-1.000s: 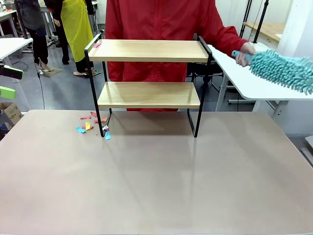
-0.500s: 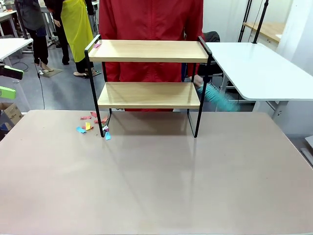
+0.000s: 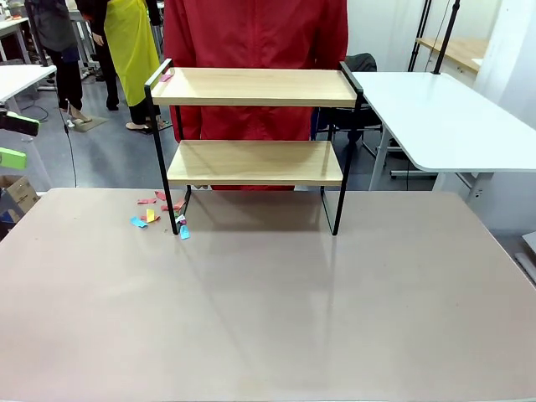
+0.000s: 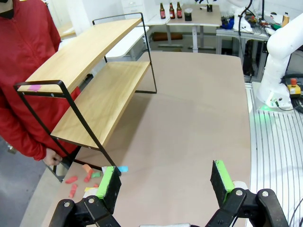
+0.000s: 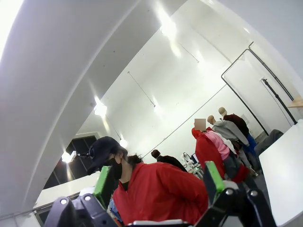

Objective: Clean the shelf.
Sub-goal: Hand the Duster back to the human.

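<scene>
The shelf (image 3: 255, 87) is a two-tier rack of light wooden boards in a thin black frame, standing at the far middle of the brown table (image 3: 268, 310). A small pink scrap (image 3: 167, 76) lies on its top board at the left end. Coloured paper scraps (image 3: 159, 211) are scattered on the table by its front left leg. A person in a red jacket (image 3: 255, 33) stands right behind it. In the left wrist view the shelf (image 4: 85, 71) is at upper left and my left gripper (image 4: 165, 182) hangs open above the table. My right gripper (image 5: 158, 182) is open, pointing up at the ceiling.
A white side table (image 3: 440, 117) stands at the right behind the brown table. The other arm's white base (image 4: 279, 71) rises beside the table's right edge in the left wrist view. Bottles (image 4: 170, 9) stand on a distant desk. The brown table's near half is bare.
The person's hand held a teal fluffy duster over the white side table, then lowered it behind the shelf's right side; now duster and hand are out of sight. Neither gripper changed.
</scene>
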Controlling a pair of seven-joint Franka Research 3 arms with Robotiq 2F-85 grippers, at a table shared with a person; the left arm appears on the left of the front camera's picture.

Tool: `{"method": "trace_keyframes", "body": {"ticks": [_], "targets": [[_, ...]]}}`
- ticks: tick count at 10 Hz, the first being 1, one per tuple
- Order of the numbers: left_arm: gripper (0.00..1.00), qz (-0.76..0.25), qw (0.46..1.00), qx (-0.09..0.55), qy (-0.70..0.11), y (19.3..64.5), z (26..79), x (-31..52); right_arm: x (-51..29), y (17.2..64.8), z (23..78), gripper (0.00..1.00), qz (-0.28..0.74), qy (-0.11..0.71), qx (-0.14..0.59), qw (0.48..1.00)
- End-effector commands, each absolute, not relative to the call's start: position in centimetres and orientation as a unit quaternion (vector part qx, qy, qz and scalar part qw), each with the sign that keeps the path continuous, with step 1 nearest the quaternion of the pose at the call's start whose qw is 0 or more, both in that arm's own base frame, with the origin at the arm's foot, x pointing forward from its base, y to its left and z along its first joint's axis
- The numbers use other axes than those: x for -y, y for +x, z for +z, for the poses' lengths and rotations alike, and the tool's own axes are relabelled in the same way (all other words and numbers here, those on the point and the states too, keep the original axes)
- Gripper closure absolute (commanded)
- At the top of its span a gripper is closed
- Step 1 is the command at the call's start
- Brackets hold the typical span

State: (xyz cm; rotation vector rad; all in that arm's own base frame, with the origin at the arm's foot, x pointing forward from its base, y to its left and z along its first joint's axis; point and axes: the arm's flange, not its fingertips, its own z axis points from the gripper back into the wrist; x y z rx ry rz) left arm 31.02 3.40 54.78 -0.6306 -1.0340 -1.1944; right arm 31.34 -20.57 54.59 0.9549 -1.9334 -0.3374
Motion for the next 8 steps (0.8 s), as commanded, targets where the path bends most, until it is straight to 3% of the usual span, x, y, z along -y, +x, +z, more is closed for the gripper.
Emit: {"method": "trace_keyframes", "body": {"ticks": [1,8], "targets": [[0.0,-0.529,0.648,0.471,-0.281,31.21,54.86,-3.21,20.44,31.18,54.75,0.0,-0.14,0.384,0.788,0.461],[0.0,-0.529,0.648,0.471,-0.281,31.21,54.86,-3.21,20.44,31.18,54.75,0.0,-0.14,0.384,0.788,0.461]]}}
